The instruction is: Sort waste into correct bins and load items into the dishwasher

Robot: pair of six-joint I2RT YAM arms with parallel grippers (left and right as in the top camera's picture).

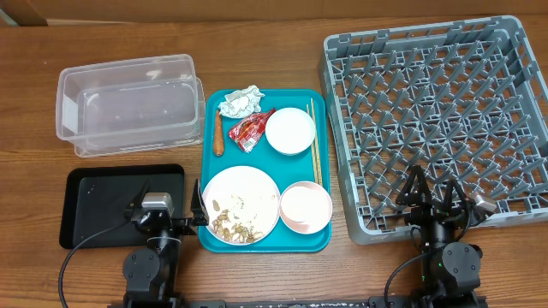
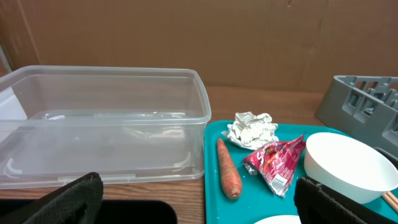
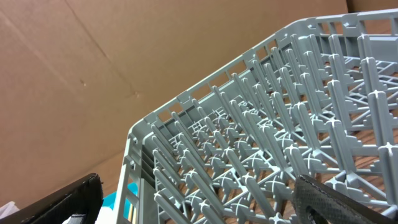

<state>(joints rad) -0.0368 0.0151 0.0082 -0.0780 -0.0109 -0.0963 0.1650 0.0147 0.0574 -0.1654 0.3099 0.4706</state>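
Desk: Nearest the lens?
Field: Black fingers [image 2: 68, 199], bottom corners of both wrist views. Left gripper [image 1: 169, 204] spread wide, lower left of the overhead frame, holding nothing; right gripper [image 1: 435, 192] likewise parted and empty, lower right, over the near edge of the dish rack [image 1: 445, 103].

Desk: By size, then?
Field: Grey rack filling the right, no dishes loaded. Teal tray [image 1: 295, 164] at centre, carrying all of it. Clear tub [image 1: 128, 103] upper left, black tray [image 1: 103, 205] lower left, nothing visible in either. Plate [image 1: 248, 181] with rice and scraps [image 1: 233, 221] at the teal tray's lower left; white bowl [image 1: 290, 130] upper right, pinkish bowl [image 1: 306, 207] lower right; napkin [image 1: 241, 103], wrapper [image 1: 250, 130], carrot stick [image 1: 218, 135] across its top left; chopsticks [image 1: 314, 145] down its right side.

Desk: Handling?
Field: Likely stiff, slick, breakable, that plate: pinch the bare upper rim, keep level. Napkin soft and light, any fold. Wrapper crinkly, apt to slip. Chopsticks thin, prone to roll; grip mid-length.

Desk: Between views?
Field: Plate and chopsticks whole only from overhead. Tub's wall height and carrot's taper only from the left wrist. From the right wrist, just rack pegs against cardboard [image 3: 93, 74].
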